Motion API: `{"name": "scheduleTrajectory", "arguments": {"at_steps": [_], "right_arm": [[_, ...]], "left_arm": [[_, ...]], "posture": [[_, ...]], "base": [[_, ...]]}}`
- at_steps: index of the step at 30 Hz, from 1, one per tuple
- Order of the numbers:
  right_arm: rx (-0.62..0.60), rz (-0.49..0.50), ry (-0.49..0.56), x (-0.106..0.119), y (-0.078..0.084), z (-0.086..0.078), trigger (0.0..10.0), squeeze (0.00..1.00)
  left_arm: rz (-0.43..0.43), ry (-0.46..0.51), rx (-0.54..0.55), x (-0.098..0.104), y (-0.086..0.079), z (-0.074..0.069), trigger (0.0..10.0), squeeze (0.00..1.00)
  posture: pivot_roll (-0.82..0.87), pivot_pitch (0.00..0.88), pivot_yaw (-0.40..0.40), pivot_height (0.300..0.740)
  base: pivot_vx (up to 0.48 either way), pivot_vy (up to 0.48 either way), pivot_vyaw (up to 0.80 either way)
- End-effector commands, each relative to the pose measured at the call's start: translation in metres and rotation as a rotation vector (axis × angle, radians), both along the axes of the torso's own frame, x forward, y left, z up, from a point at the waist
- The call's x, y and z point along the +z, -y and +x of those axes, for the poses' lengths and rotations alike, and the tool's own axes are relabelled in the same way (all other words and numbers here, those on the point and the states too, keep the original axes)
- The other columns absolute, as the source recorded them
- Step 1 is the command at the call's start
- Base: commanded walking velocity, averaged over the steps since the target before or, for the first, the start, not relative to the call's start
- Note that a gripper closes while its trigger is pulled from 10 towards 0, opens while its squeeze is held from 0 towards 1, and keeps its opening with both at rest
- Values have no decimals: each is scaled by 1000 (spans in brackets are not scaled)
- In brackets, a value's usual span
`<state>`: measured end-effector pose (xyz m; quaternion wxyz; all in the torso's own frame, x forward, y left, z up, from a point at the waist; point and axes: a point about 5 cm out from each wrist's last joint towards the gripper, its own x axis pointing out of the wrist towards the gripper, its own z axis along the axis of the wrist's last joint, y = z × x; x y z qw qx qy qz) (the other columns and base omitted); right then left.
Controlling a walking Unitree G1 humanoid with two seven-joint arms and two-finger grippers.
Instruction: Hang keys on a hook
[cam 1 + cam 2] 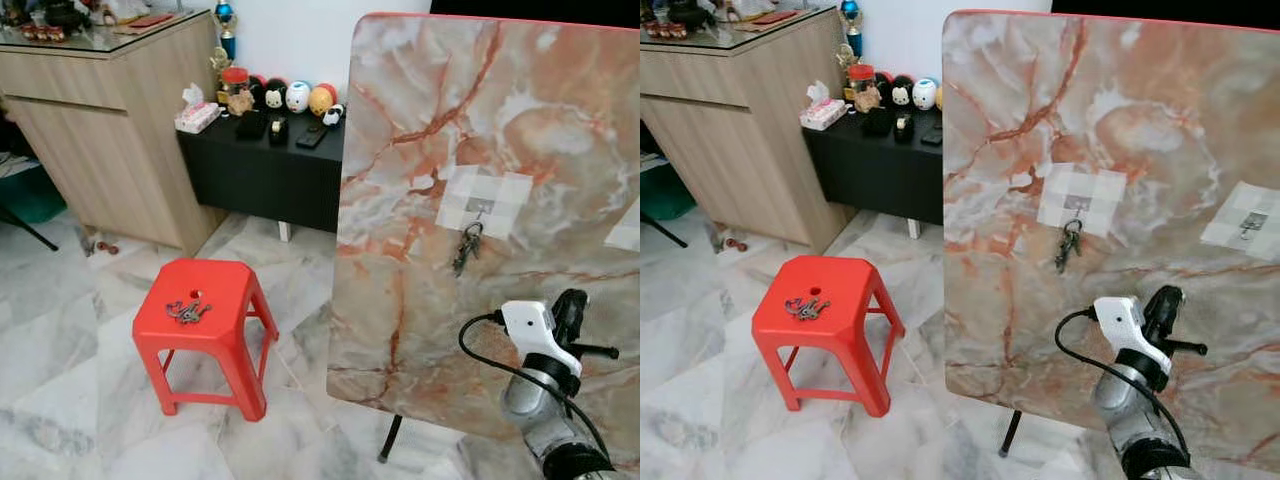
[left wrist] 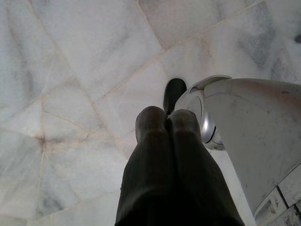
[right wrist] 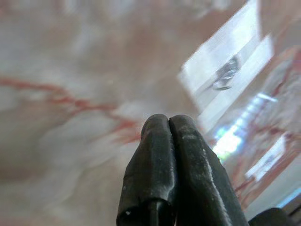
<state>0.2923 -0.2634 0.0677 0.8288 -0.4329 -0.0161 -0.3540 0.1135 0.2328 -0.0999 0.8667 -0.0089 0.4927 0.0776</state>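
- Keys (image 1: 467,247) hang on the hook (image 1: 480,212), mid-right of frame, long axis vertical.
- Right claw (image 1: 572,310) pinched shut, empty, just below-right of them.
- 2nd bunch (image 1: 188,311) on red stool (image 1: 215,335), lower left.
- Left claw (image 2: 168,123) shut, idle over floor, but nearer that side.

Head eyes share the marble board (image 1: 480,200); left wrist faces floor (image 2: 70,70), right wrist the board.

A pale marble-tiled floor (image 1: 60,400) is seen well left of the right pincer (image 1: 572,305), where a red stool (image 1: 205,300), black cabinet (image 1: 260,170) and wooden sideboard (image 1: 110,130) are set.
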Motion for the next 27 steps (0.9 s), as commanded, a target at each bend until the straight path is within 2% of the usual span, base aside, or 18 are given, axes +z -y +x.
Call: {"name": "scheduleTrajectory", "arguments": {"at_steps": [1, 7, 10, 13, 16, 18, 19, 20, 21, 22, 25, 27], "right_arm": [[5, -17, 29, 8, 0, 5, 10000, 0], [-17, -8, 73, 22, 3, 13, 10000, 0], [-7, 41, 121, 32, 4, 19, 10000, 0], [-37, 141, 211, 43, 7, 22, 10000, 0], [-2, 76, 232, 51, 4, 25, 10000, 0], [6, 218, 246, 46, 4, 25, 10000, 0], [23, 376, 259, 40, 3, 25, 10000, 0], [23, 376, 259, 40, 3, 25, 10000, 0], [-9, 551, 302, 33, 5, 22, 10000, 0], [-42, 597, 322, 30, 8, 18, 10000, 0], [-22, 559, 342, 32, 6, 15, 10000, 0], [-34, 608, 384, 32, 6, 12, 10000, 0]], "left_arm": [[6, -3, -9, 0, -1, -1, 10000, 0], [5, 2, -3, 0, -1, -1, 10000, 0], [5, 3, -3, 0, -1, -1, 10000, 0], [2, 2, -4, 0, -1, -1, 10000, 0], [-1, 3, -3, 0, -1, -1, 10000, 0], [-2, 2, -5, 0, -1, -1, 10000, 0], [-3, 2, -5, 0, -1, -1, 10000, 0], [-3, 2, -5, 0, -1, -1, 10000, 0], [-3, 3, -5, 0, -1, -1, 10000, 0], [-4, 3, -5, 0, -1, -1, 10000, 0], [-5, 3, -5, 0, -1, -1, 10000, 0], [-5, 1, -9, 0, -1, -1, 10000, 0]], "posture": [[180, 0, -26, 740], [181, 0, -26, 740], [181, 0, -24, 740], [181, 0, -25, 740], [180, 0, -24, 740], [181, 0, -24, 740], [182, 0, -26, 740], [182, 0, -26, 740], [181, 0, -26, 740], [183, 0, -27, 740], [182, 0, -25, 740], [180, 0, -23, 740]], "base": [[0, 0, 0], [0, 0, 0], [0, 0, 0], [0, 0, 0], [0, 0, 0], [0, 0, 0], [0, 0, 0], [0, 0, 0], [0, 0, 0], [0, 0, 0], [0, 0, 0], [0, 0, 0]]}}
